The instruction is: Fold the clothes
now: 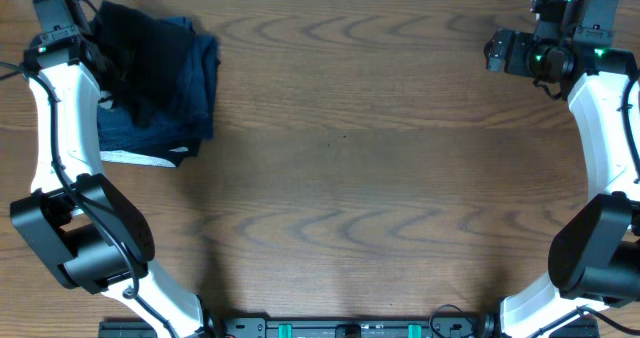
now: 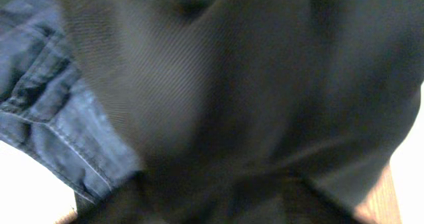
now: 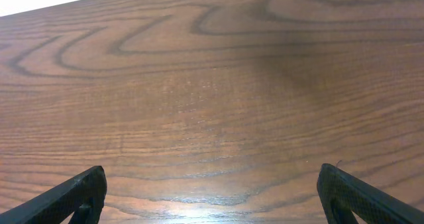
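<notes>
A black garment (image 1: 140,53) lies crumpled on top of a pile of folded dark blue clothes (image 1: 185,108) at the table's far left corner. My left gripper (image 1: 92,33) is at the pile's left edge, against the black garment. In the left wrist view the black garment (image 2: 265,85) fills the frame and hides the fingers. Its folds draw together at the jaws, but the gripper is partly open. Blue denim (image 2: 46,111) shows at the left. My right gripper (image 1: 497,52) is open and empty over bare wood at the far right, its fingertips wide apart (image 3: 212,197).
A white piece of fabric (image 1: 135,159) sticks out under the blue pile's front edge. The wooden table (image 1: 350,178) stretches between the two arms. The table's far edge runs close behind both grippers.
</notes>
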You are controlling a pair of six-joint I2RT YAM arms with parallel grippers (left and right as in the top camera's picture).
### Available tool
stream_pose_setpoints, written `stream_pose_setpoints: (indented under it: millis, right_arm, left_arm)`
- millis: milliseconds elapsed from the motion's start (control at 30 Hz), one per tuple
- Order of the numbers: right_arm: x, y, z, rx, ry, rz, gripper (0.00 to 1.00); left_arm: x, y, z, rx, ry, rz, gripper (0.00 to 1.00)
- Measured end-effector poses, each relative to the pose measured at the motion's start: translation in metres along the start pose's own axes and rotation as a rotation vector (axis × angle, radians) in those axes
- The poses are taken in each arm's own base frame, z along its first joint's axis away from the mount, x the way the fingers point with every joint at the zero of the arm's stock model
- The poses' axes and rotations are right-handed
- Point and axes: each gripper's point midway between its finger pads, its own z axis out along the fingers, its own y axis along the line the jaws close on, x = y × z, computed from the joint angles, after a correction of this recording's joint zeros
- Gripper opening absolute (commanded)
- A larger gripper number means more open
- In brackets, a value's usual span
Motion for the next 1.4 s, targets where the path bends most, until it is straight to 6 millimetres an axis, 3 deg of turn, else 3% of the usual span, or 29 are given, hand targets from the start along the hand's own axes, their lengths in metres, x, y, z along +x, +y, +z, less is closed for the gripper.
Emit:
stream_pose_setpoints:
  millis: [100,167,200,333,533,600,733,900,1033,1233,1400]
  right_arm:
    - [0.000,0.000,0.000,0.000,0.000,0.000,0.99]
    - [0.000,0.000,0.000,0.000,0.000,0.000,0.99]
    - [0.000,0.000,0.000,0.000,0.000,0.000,0.99]
    - [0.000,0.000,0.000,0.000,0.000,0.000,0.99]
    - [0.000,0.000,0.000,0.000,0.000,0.000,0.99]
    - [0.000,0.000,0.000,0.000,0.000,0.000,0.99]
    - [0.000,0.000,0.000,0.000,0.000,0.000,0.99]
    - [0.000,0.000,0.000,0.000,0.000,0.000,0.99]
    - [0.000,0.000,0.000,0.000,0.000,0.000,0.99]
    - [0.000,0.000,0.000,0.000,0.000,0.000,0.99]
    - [0.000,0.000,0.000,0.000,0.000,0.000,0.99]
  left_arm:
    - [0.012,-0.001,-0.001,0.017,0.062,0.052,0.91]
    - [0.019,0.001,-0.005,0.019,0.096,0.078,0.86]
    - [0.022,0.002,-0.009,0.023,0.107,0.091,0.80]
    - [0.019,-0.010,-0.039,0.097,0.078,0.165,0.43]
    - [-0.003,-0.038,-0.091,0.245,-0.075,0.317,0.10]
    - [-0.004,-0.040,-0.094,0.252,-0.088,0.362,0.08]
    - [-0.008,-0.044,-0.075,0.248,-0.094,0.420,0.08]
    - [-0.015,-0.040,-0.028,0.216,-0.072,0.437,0.06]
    - [-0.028,-0.021,0.002,0.170,-0.051,0.405,0.06]
    - [-0.051,0.011,0.019,0.114,-0.047,0.339,0.06]
    - [-0.050,0.026,0.044,0.077,-0.012,0.321,0.06]
